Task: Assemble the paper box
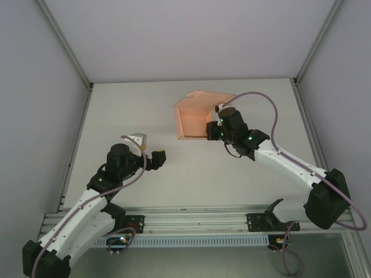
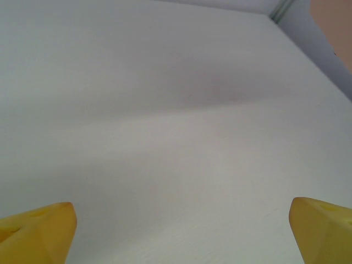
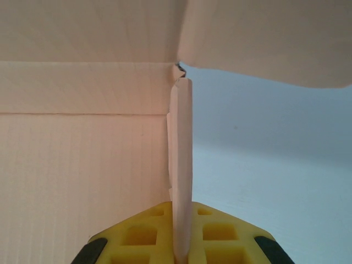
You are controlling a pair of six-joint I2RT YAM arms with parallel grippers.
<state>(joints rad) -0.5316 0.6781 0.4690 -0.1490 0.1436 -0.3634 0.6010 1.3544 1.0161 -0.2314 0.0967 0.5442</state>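
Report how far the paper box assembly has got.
Done: the paper box has walls standing. In hand: the right pincer is shut on one side wall. Left: the lid flap is not closed; the left pincer hangs open above the table.

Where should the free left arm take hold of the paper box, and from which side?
I'd pinch the left wall of the paper box at its top edge, jaws coming down from above, one inside, one outside. It looks like thin standing card, nearest the left arm; the right jaws clamp the opposite wall.
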